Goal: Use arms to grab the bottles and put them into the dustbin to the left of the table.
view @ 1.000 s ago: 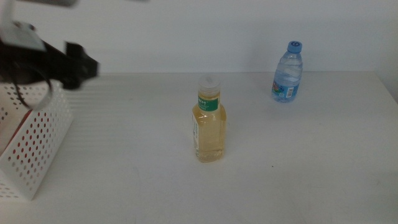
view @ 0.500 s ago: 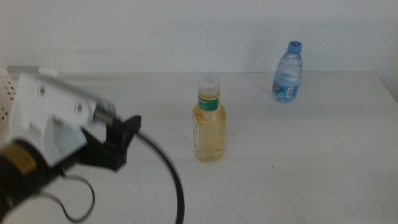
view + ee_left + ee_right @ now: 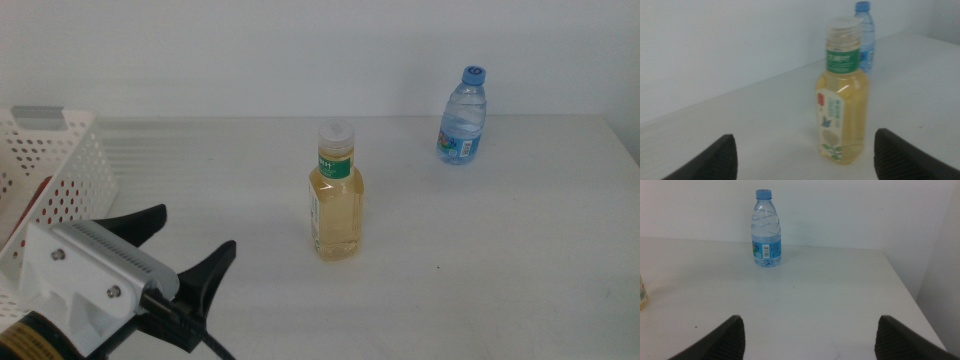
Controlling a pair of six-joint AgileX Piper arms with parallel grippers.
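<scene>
The left pincer [image 3: 185, 250] is spread wide and faces the upright yellow bottle [image 3: 336, 194] mid-surface, seemingly to straddle it. The right pincer [image 3: 810, 332], also agape, waits facing the water bottle [image 3: 766, 229], well apart.

Dustbin [image 3: 60, 160] cut off; red object [image 3: 38, 200] inside, perhaps can.

White blocky wrist housing [image 3: 85, 275] with screws, ribbed edge, black cable, black two-pronged left claw [image 3: 185, 250]
</scene>
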